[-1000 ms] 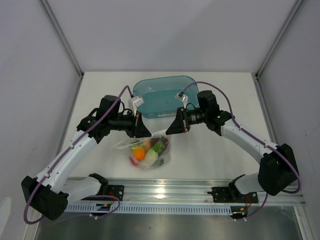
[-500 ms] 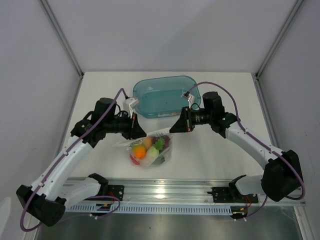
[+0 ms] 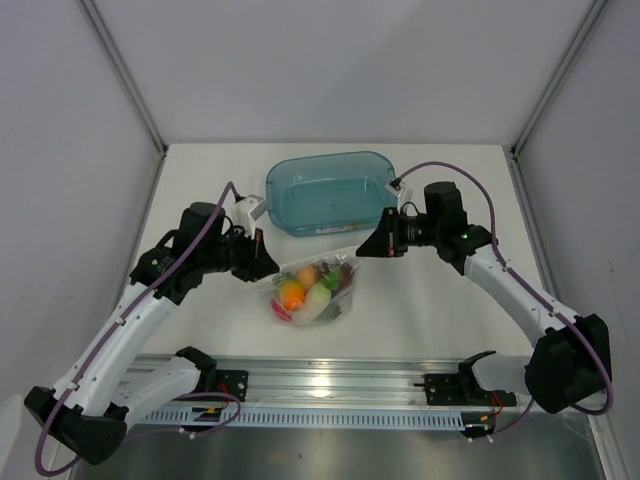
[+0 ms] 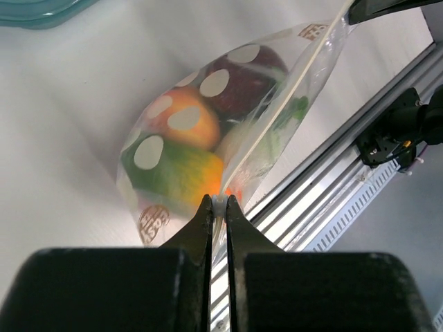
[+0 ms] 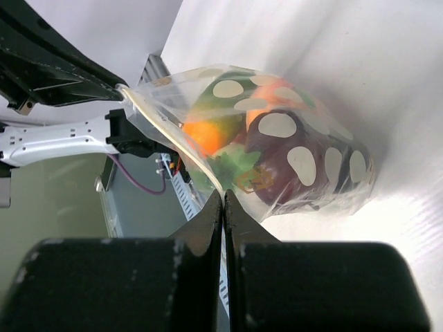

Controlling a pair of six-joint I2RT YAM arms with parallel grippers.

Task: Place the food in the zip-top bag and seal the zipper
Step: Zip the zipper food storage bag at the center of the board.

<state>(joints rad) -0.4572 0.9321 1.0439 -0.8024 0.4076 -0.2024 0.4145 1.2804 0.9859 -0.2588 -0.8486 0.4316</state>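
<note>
The clear zip-top bag [image 3: 343,297], printed with white spots, hangs stretched between my two grippers in front of the tub. The food [image 3: 304,291] is inside it: an orange-green piece [image 4: 181,173], a dark red one [image 4: 240,77], an orange one [image 5: 208,135] and green leaves [image 5: 232,171]. My left gripper [image 3: 267,268] is shut on the left end of the zipper [image 4: 275,114]. My right gripper [image 3: 364,250] is shut on the other end of that strip [image 5: 172,129]. The strip runs taut from one gripper to the other. Whether the bag's bottom touches the table I cannot tell.
The teal translucent tub [image 3: 329,190] stands just behind the bag, with no food in it. A metal rail [image 3: 320,385] with the arm bases runs along the near table edge, close below the bag. White walls close in both sides.
Both grippers have moved apart, the left to the left and the right to the right. The bag's mouth edge is pulled out longer and straighter, and the bag has shifted slightly right.
</note>
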